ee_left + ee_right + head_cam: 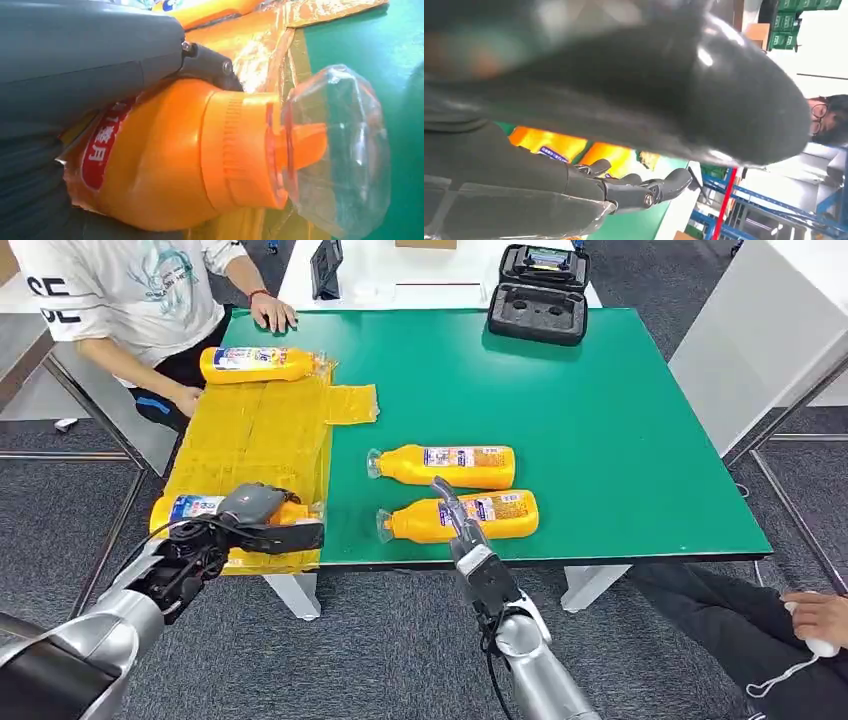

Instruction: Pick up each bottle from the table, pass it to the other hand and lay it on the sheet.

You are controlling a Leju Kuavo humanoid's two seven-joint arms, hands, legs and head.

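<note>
Near the front end of the yellow sheet (255,435), my left hand (250,522) grips an orange bottle (195,508) lying on its side. In the left wrist view the bottle (190,155) and its clear cap (340,150) lie over the sheet (260,55), under my thumb (90,60). A second bottle (255,363) lies at the sheet's far end. Two more bottles (450,465) (490,515) lie on the green table (620,420). My right hand (455,515) stands edge-on in front of the nearer one's middle, fingers (639,192) spread and empty.
A person at the far left has one hand (272,312) on the table corner and another (185,398) by the sheet. An open black case (537,295) sits at the back. A white table (760,330) stands to the right. Another person's hand (820,615) is at lower right.
</note>
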